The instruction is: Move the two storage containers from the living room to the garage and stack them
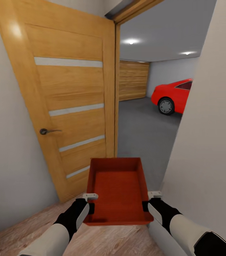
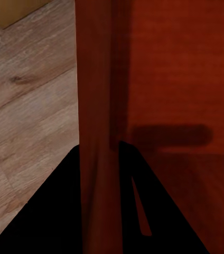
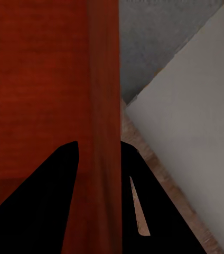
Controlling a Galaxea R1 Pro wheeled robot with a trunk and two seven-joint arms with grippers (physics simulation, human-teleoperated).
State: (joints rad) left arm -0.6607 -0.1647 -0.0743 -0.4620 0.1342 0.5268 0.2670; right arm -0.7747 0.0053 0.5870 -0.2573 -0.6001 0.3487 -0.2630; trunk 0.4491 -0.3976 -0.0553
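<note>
Right at the open door point(image 1: 66, 103) into the garage point(image 1: 145, 124), the left gripper point(image 1: 90, 202) and right gripper point(image 1: 150, 201) each pinch a side wall of one storage container point(image 1: 118, 190) held out front, so next it's rolling through onto the concrete floor point(image 1: 141, 149)

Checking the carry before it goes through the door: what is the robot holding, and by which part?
One storage container, carried by both arms: the left gripper is clamped on its left side wall, the right gripper on its right side wall, both near the end closest to the robot.
</note>
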